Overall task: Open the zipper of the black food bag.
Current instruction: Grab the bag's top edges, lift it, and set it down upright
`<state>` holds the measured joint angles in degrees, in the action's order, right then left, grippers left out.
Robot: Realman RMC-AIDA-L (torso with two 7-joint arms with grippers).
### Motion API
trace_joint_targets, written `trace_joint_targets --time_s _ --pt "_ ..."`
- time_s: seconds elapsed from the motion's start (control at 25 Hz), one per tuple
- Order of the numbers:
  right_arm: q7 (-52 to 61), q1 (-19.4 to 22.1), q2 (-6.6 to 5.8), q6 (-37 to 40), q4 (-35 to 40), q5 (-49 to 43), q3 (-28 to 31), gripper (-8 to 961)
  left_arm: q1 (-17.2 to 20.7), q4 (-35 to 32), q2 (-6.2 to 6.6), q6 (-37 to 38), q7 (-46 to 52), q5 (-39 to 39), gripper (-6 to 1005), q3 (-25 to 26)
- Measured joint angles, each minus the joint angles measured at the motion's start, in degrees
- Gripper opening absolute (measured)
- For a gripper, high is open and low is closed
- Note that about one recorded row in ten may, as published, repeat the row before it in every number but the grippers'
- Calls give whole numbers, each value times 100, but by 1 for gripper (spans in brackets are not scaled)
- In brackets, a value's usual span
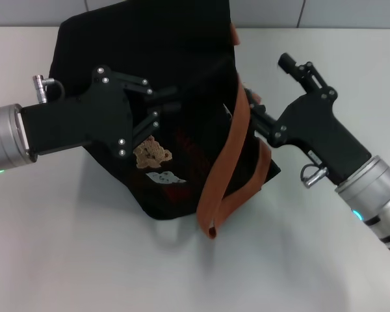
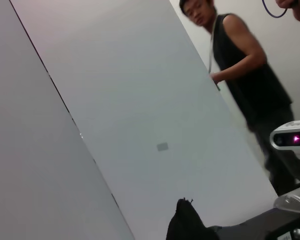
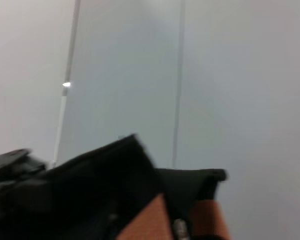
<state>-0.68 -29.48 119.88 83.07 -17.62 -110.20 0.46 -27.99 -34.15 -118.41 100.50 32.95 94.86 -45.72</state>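
The black food bag (image 1: 182, 78) is sitting toward the far edge of the white tabletop (image 1: 84, 260), around the middle of its width, tilted so that one lower corner is pointing at the near edge. Its front face is showing a tan bear patch (image 1: 152, 155) and a white patch (image 1: 165, 177) just below it, with faint red lettering beside them. A rust-brown webbing handle (image 1: 231, 162) is hanging down the bag's right side, its looped end lying on the tabletop near the bag's lower corner.

The left gripper (image 1: 169, 107) is reaching in from the left edge and pressing against the bag's front face just above the bear patch; its black fingers are merging with the black fabric, but they are clenched, most likely on the fabric. The right gripper (image 1: 250, 104) is coming in from the right edge and meeting the bag's right side beside the handle; it is open and not grasping anything.

In the right wrist view, the bag's upper edge is rising against a grey panelled wall (image 3: 230, 75), with brown webbing below it and a small silver metal piece (image 3: 180, 229) between the orange strips; whether this is the zipper's pull cannot be told. In the left wrist view, a peak of black fabric is showing, and a person in a dark sleeveless top (image 2: 250, 70) is standing beyond.
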Motion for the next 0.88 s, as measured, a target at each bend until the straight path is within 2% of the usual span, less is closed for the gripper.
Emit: trace_joint_targets --time_s 0.88 --pt "-1867 -227 0 -384 -172 -19 177 794 -61 132 -15 -55 -53 16 93 -38"
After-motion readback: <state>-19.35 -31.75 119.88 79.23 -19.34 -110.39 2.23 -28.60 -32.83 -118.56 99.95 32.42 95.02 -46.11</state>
